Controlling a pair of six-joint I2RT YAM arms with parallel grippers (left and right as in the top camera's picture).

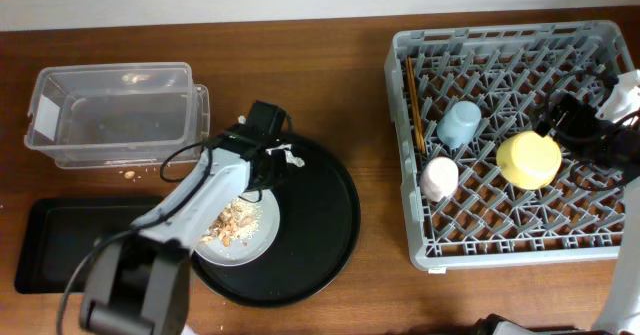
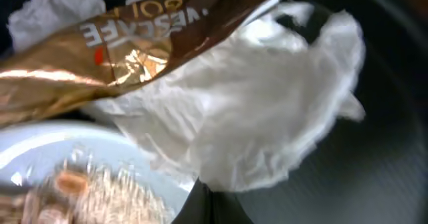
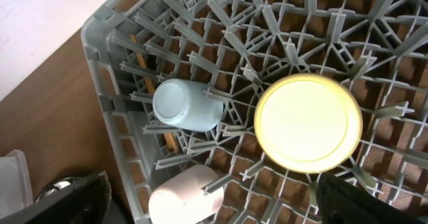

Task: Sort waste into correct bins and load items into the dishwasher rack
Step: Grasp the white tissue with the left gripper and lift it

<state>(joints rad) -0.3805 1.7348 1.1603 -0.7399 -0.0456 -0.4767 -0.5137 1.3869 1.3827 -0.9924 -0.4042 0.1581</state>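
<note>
**Left pincer bites the paper at twelve o'clock on the tray**

We're in the waste-sorting step. The left pincer (image 1: 272,158) is down at twelve o'clock on the round black tray (image 1: 335,225), fully closed. In the wrist view the white paper (image 2: 267,117) runs right down to its dark fingertip, so I call that a pinch on the paper, with the gold wrapper (image 2: 127,47) lying across it and touching it. Whether the gold one is caught too, I can't tell.

Just beside them, on the tray's nine o'clock side, sits the grey plate (image 1: 262,237), covered with food scraps (image 1: 232,225).

Over at three o'clock, the dishwasher rack (image 1: 500,245) already carries the blue cup (image 1: 460,123), the pink cup (image 1: 438,178), the yellow bowl (image 1: 530,160) turned bottom-up, and the chopsticks (image 1: 412,105) along its nine o'clock wall. The right pincer (image 1: 572,125) hangs above the bowl, spread wide and empty.

What does the next move call for? A straight lift to see what comes up, then a carry out towards ten o'clock, where the clear tub (image 1: 60,125) waits, or nine o'clock, to the shallow black tray (image 1: 60,240). Which one takes paper, the pictures don't say. Watch that the paper doesn't drag the gold wrapper over the plate and scatter crumbs. The plate remains to be emptied and racked.
</note>
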